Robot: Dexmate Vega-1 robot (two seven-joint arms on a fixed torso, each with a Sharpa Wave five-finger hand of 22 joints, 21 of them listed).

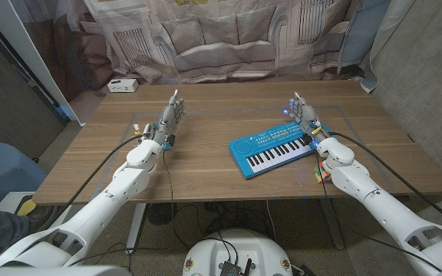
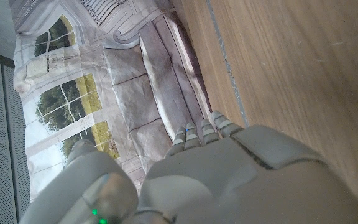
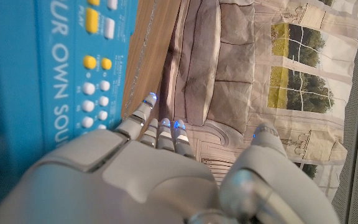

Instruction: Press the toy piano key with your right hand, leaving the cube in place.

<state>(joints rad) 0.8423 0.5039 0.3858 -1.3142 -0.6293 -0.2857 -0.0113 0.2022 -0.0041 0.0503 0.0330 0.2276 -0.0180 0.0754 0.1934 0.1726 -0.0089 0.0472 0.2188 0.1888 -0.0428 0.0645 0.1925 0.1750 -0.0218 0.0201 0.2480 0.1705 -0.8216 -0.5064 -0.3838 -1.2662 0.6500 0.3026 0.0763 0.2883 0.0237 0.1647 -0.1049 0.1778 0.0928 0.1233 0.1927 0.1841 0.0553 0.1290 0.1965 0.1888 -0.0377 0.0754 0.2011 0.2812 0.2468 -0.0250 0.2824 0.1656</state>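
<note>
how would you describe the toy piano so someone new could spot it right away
On the wooden table, look to the robot's right half, just beside the right robot hand. The toy piano lies there at a slant: a bright blue keyboard with black and white keys, the only blue thing on the brown wood.

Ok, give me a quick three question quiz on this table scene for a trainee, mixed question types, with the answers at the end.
1. True or false: the robot's right hand stands at the right end of the blue plastic toy piano.
2. Multiple choice: what sits at the far left corner of the wooden table? A) a small white box B) a red mug C) a green ball
3. Fill in: the robot's left hand holds ______.

Key
1. True; the hand is by the keyboard's right end, its fingers apart.
2. A; the small white box.
3. Nothing; it is open above the bare wood, apart from the piano.
</note>
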